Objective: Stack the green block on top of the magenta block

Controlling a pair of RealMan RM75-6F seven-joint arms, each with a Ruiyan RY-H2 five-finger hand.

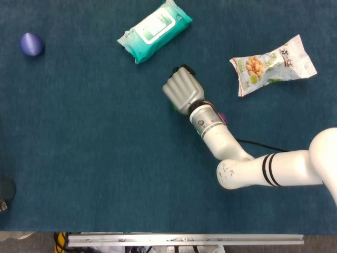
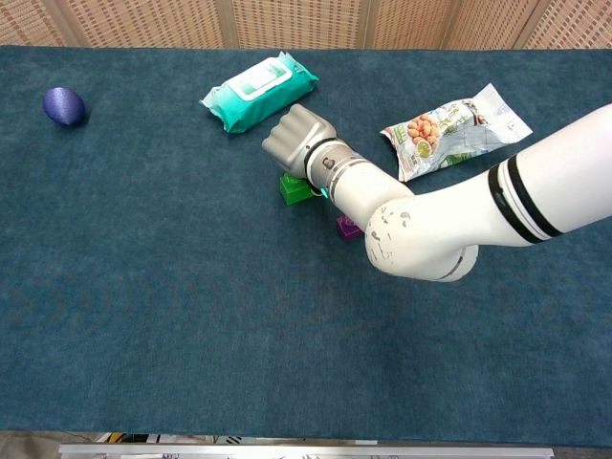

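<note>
Right hand [image 2: 298, 142] over green block [image 2: 293, 188], fingers curled, grasp cannot be told; magenta block [image 2: 348, 228] just beside, on table

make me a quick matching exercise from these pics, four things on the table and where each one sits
Things:
1. wipes pack
2. snack bag
3. blue ball
4. green block

Places:
A. far left of the table
B. just under the right hand
C. far side, near the middle
D. right of the hand, far side

Pairs: 1-C, 2-D, 3-A, 4-B
</note>
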